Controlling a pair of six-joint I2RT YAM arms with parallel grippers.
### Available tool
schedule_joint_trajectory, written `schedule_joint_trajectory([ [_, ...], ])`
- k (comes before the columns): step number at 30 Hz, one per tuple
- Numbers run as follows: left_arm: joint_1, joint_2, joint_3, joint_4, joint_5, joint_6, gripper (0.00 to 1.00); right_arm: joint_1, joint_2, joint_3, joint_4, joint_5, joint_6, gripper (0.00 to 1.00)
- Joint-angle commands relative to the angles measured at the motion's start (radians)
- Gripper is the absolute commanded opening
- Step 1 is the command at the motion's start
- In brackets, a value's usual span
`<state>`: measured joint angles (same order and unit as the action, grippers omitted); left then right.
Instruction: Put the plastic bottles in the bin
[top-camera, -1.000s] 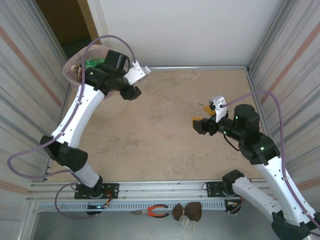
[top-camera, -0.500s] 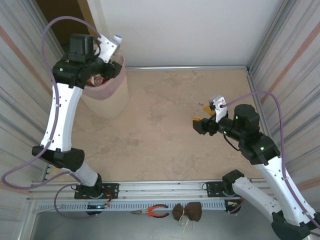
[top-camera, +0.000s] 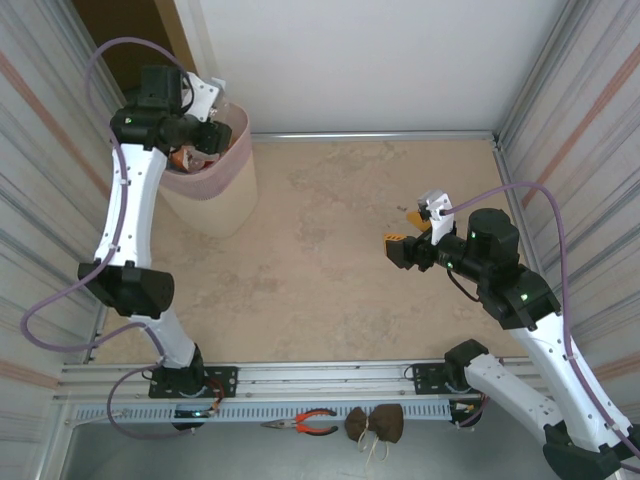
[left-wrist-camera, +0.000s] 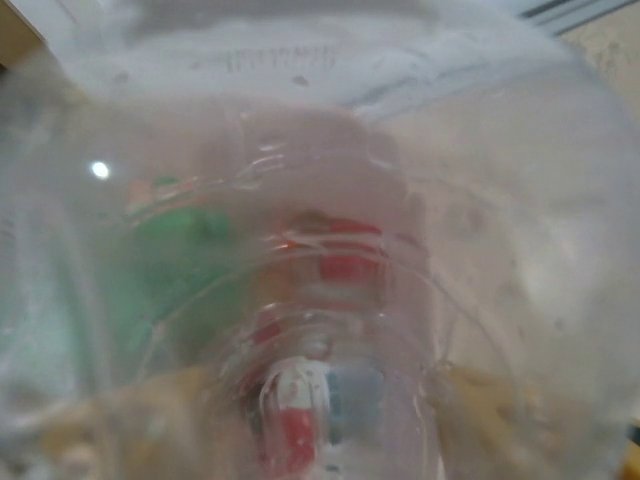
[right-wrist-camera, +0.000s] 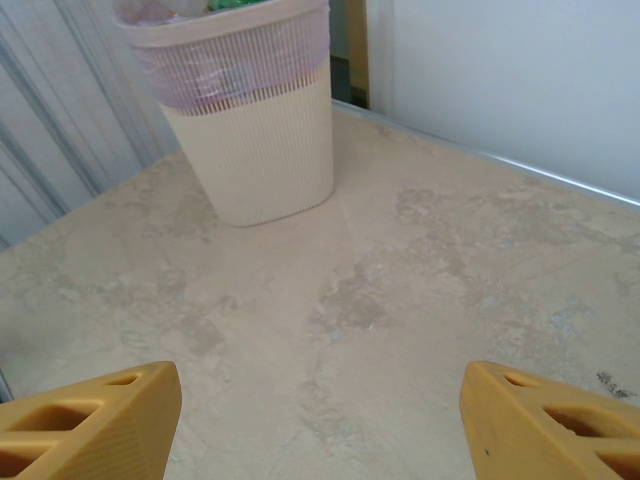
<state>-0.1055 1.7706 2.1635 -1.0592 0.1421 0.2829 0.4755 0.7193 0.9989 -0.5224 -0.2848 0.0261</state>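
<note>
Our left claw (top-camera: 203, 138) hangs over the mouth of the bin (top-camera: 215, 200), which stands at the table's (top-camera: 350, 280) far-left corner. It appears clamped on a clear bottle (left-wrist-camera: 330, 150) pressed close to the wrist camera. The blur hides which way the bottle's long axis runs. Through it we see green and red bottles (left-wrist-camera: 170, 230) lying in the bin directly below, so we judge a release would suffice. Our right claw (right-wrist-camera: 320, 425) hovers well apart near the right edge, jaws apart and empty.
</note>
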Motion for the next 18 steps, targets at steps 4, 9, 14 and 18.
schedule_joint_trajectory([
  [4,0.002,0.026,-0.024,-0.064,-0.046,0.013,0.56,-0.002,-0.005,0.015,0.002,-0.001,0.017,0.73],
  [9,0.002,0.021,-0.063,-0.078,-0.069,0.032,0.57,-0.002,0.0,0.013,0.005,-0.001,0.015,0.73],
  [14,0.003,0.02,-0.068,-0.11,-0.06,0.039,0.6,-0.002,0.014,0.015,0.013,-0.012,0.018,0.73],
  [18,0.003,0.013,-0.07,-0.129,-0.067,0.043,0.66,-0.002,0.023,0.018,0.019,-0.014,0.019,0.73],
])
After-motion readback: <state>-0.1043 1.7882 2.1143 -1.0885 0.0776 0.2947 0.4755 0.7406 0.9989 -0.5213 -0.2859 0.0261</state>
